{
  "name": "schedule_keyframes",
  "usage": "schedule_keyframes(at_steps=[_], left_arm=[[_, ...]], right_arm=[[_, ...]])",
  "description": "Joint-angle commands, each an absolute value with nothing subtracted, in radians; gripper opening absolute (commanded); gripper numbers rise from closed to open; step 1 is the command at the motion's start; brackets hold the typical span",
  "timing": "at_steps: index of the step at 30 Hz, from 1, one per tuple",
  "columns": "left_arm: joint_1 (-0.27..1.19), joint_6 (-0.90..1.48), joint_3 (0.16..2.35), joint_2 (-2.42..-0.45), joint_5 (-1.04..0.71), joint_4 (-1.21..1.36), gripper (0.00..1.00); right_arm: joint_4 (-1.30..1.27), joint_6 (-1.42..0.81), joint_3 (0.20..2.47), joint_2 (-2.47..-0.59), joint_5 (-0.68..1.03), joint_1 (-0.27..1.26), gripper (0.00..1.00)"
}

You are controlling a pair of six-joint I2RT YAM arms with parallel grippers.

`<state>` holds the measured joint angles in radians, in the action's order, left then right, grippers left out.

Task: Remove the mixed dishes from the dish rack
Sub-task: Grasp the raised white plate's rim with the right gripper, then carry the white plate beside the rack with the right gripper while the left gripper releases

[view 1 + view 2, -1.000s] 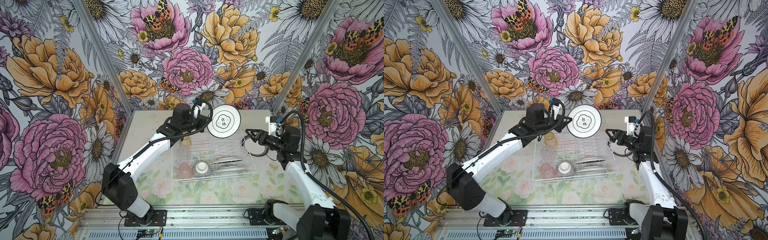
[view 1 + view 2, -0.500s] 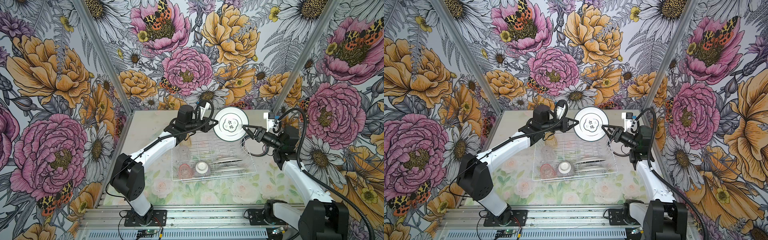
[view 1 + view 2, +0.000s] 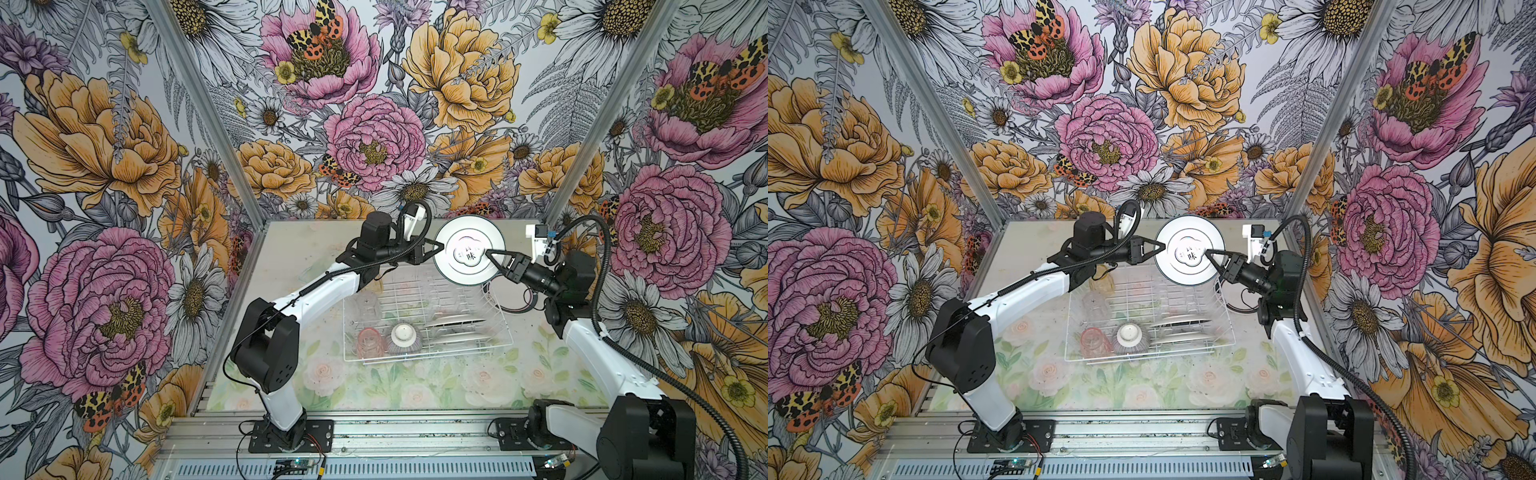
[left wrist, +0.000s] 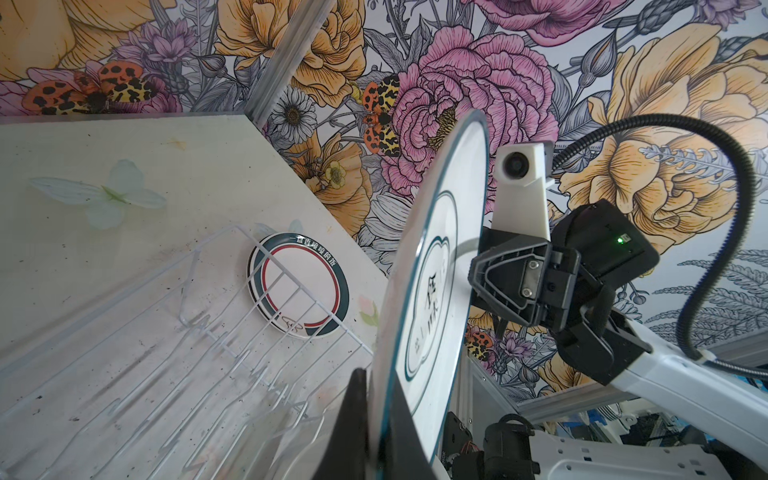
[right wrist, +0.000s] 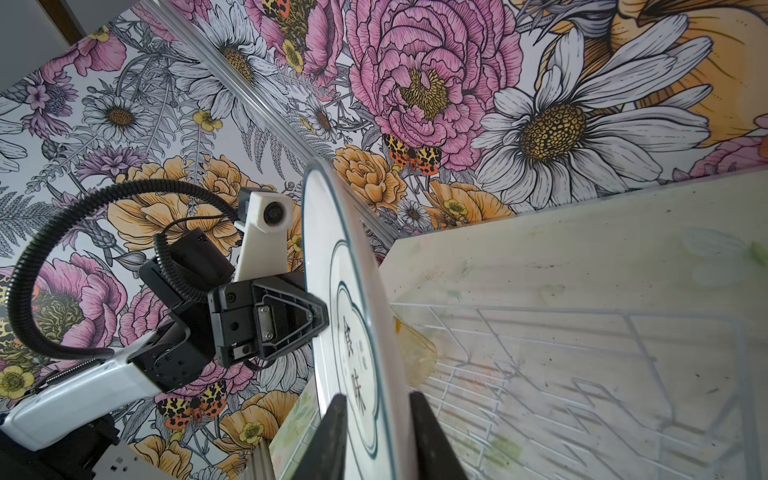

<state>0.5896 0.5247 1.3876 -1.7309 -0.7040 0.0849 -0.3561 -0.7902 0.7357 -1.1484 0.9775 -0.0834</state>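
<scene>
One plate (image 3: 467, 235) hung over the dish rack's (image 3: 432, 293) far edge; left hand (image 3: 441, 248) clamped its left rim, right hand (image 3: 488, 252) straddled its right, grip unclear.

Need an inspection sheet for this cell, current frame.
Surface: table carries the rack; flat plate beside it.
Job's things: raised plate over the rack's far edge; inside, upturned bowl, pink tumbler, clear tumbler, standing plates; amber tumbler at far edge.
Clutter: nothing seen.
Pincers: left pincer shut on raised plate's rim; right pincer astride opposite rim, grip unclear.
Cables: hose arcs free over the left wrist.
Surroundings: flowered walls, metal posts.
</scene>
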Motion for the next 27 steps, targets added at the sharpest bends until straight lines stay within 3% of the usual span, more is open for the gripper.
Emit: schedule_keyframes(at_steps=[1,4,9,11,15,23,27], left_arm=[[0.609,0.545,1.431,-1.754,-0.742,0.158,0.00],[0.617,0.551,1.446,-1.768,-0.748,0.163,0.00],[0.626,0.551,1.458,-1.779,-0.755,0.166,0.00],[0.627,0.549,1.454,-1.777,-0.755,0.159,0.16],[0.626,0.492,1.438,-1.749,-0.735,0.097,0.34],[0.624,0.246,1.381,-1.628,-0.485,-0.225,0.38],[0.617,0.185,1.329,-1.571,-0.373,-0.324,0.38]], right_arm=[[-0.390,-0.790,0.766,-1.151,1.009,-0.064,0.16],[-0.388,-0.789,0.767,-1.147,1.006,-0.061,0.00],[-0.377,-0.789,0.772,-1.137,0.993,-0.060,0.00],[-0.369,-0.785,0.774,-1.124,0.971,-0.061,0.00],[-0.335,-0.782,0.787,-1.102,0.906,-0.078,0.00],[-0.256,-0.841,0.828,-1.105,0.804,-0.291,0.00],[0.025,-0.687,0.888,-1.104,0.680,-0.381,0.00]])
